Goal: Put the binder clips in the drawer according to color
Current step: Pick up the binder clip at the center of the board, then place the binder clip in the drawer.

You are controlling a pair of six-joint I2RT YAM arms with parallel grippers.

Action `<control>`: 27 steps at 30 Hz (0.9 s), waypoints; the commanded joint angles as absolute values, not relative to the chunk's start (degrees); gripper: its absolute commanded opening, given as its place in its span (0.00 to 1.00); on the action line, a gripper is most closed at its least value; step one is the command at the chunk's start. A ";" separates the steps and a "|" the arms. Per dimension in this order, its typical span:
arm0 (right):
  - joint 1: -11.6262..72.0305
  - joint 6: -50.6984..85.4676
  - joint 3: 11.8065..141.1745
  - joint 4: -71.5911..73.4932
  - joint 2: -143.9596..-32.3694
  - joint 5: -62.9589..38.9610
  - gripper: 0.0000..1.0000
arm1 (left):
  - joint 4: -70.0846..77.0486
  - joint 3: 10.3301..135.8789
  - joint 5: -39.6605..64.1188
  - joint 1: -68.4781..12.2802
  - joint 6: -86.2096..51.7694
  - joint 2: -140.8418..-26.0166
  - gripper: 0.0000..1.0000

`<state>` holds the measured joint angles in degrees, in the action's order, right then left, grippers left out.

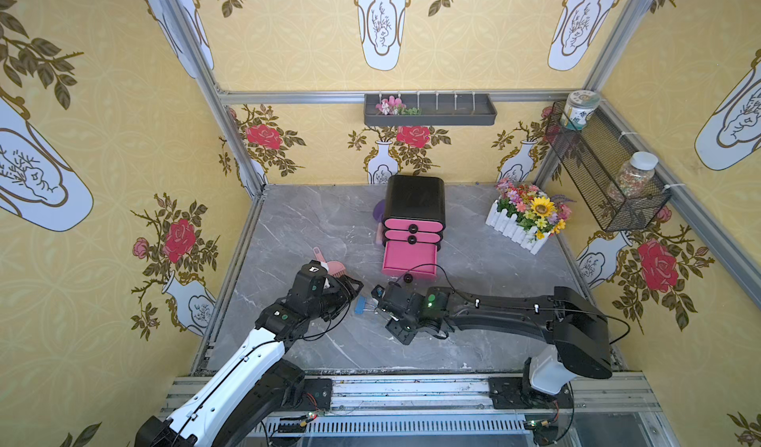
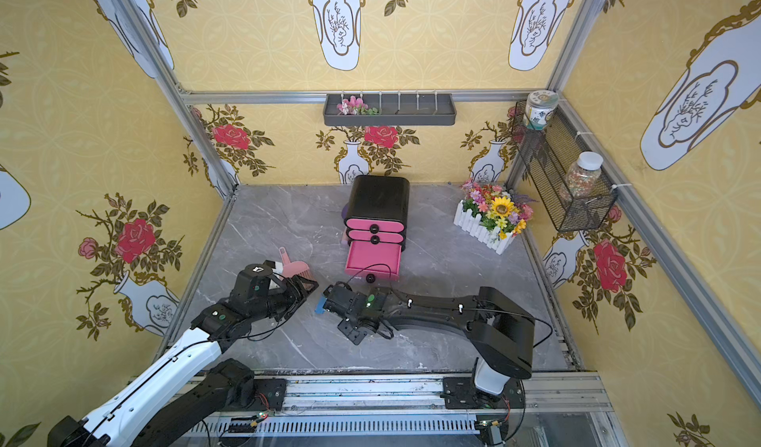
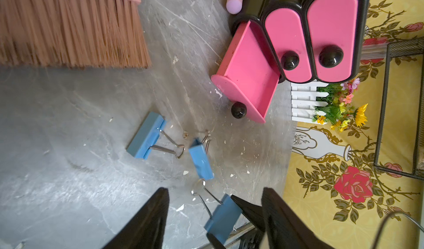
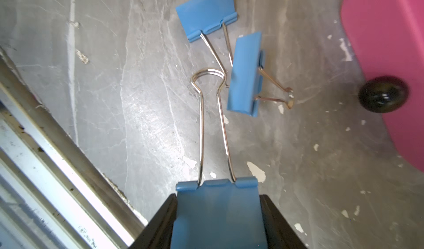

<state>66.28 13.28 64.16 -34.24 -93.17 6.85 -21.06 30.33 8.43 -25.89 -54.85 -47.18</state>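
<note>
We see a blue clip [image 4: 218, 218] pinched and the bottom drawer [image 1: 409, 257] open.
Just below centre in both top views, the right gripper [image 4: 218, 197] clamps that smooth clip; a second clip [image 4: 206, 11] and third clip [image 4: 245, 73] lie on scuffed grey marble [image 4: 114, 98]. The left gripper [image 3: 215, 189] gapes empty. At centre, the glossy pink drawer juts from the rounded black cabinet [image 1: 415, 198].

Left arm [image 1: 255, 350]: white-and-black, extended low toward centre; left pincer [image 3: 215, 190] jaws apart, empty. Right arm [image 1: 506, 313]: black, elbow bent, forearm level, pointing toward left arm; right pincer [image 4: 218, 197] clamped on blue binder clip [image 4: 218, 220].
</note>
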 commanded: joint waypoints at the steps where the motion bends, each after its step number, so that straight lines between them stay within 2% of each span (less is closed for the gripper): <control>1: 64.78 12.93 65.09 -37.98 -90.71 8.11 0.51 | -16.96 31.07 11.56 -23.64 -52.71 -49.13 0.70; 8: 63.28 12.74 65.62 -40.22 -89.98 8.09 0.49 | -15.89 31.12 13.94 -21.01 -51.08 -50.90 0.70; 14: 56.06 13.04 67.85 -37.95 -90.33 10.05 0.51 | -15.41 29.25 14.23 -20.91 -51.85 -49.42 0.70; 19: 49.29 9.37 74.67 -37.59 -96.07 9.42 0.52 | -14.33 27.79 14.97 -20.77 -53.30 -48.52 0.70; 27: 45.55 5.71 84.32 -38.05 -105.73 10.59 0.51 | -14.50 26.50 15.29 -20.82 -54.05 -47.21 0.70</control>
